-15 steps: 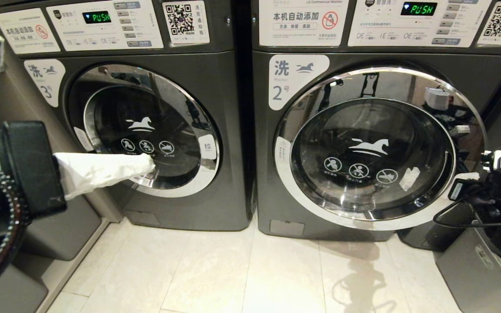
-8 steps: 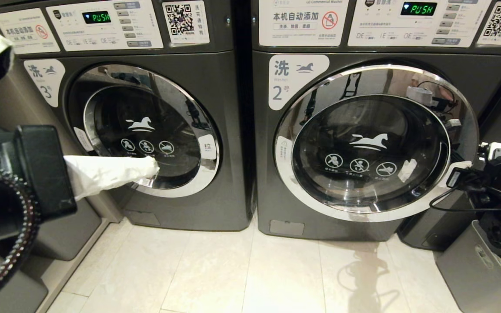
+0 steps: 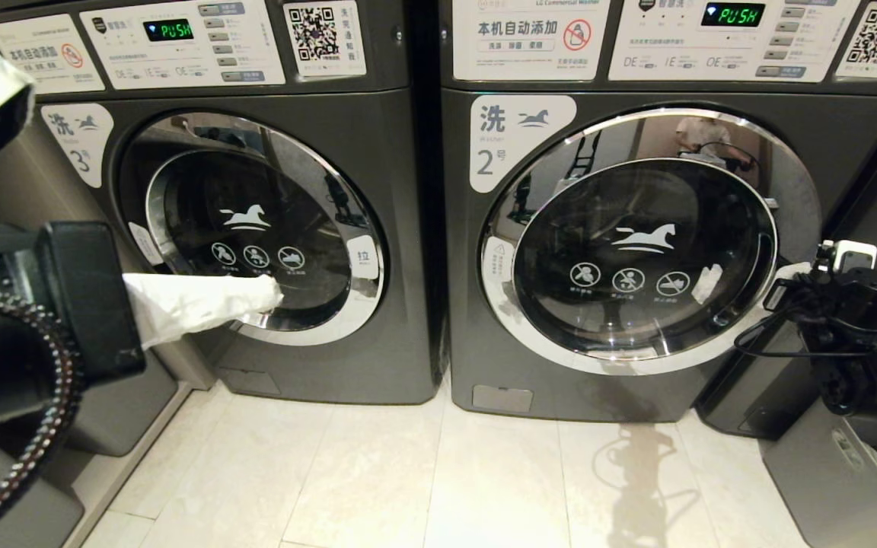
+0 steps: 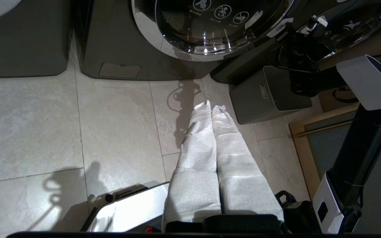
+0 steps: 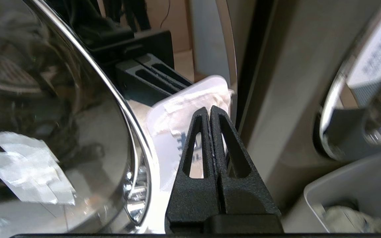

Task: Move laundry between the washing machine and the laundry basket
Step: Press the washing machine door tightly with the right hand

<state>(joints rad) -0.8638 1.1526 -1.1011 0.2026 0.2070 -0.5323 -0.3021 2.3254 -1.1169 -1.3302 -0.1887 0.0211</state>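
Chrome rims and dark glass front two grey washers in a tiled laundry room. At far left, the robot's left claw (image 3: 271, 288), sheathed in crinkled white cloth, is pressed together on nothing and hangs before washer No. 3 (image 3: 256, 228), whose round door is shut.

At centre, washer No. 2 (image 3: 545, 380) is the machine in play. Its door (image 3: 636, 243), a domed dark window in a polished metal ring marked with a white horse and three warning symbols, appears to stand slightly ajar on its right side, so the step in hand looks like pushing it shut.

At right, the right claw (image 5: 210, 110), two black, rough-textured ribbed fingers pressed flat together and holding nothing, is tucked at the door's right edge by a white plastic pull tab (image 5: 190, 109). Whether the fingertips touch the tab or the rim cannot be told.

Judging from this, the next move calls for pushing the door further in along its hinge arc until it is closed.

At far right, the laundry basket (image 5: 352, 195), a grey hard-walled bin, stands on the pale floor (image 3: 408, 472) beside the machine, with pale cloth (image 5: 346, 215) showing inside.
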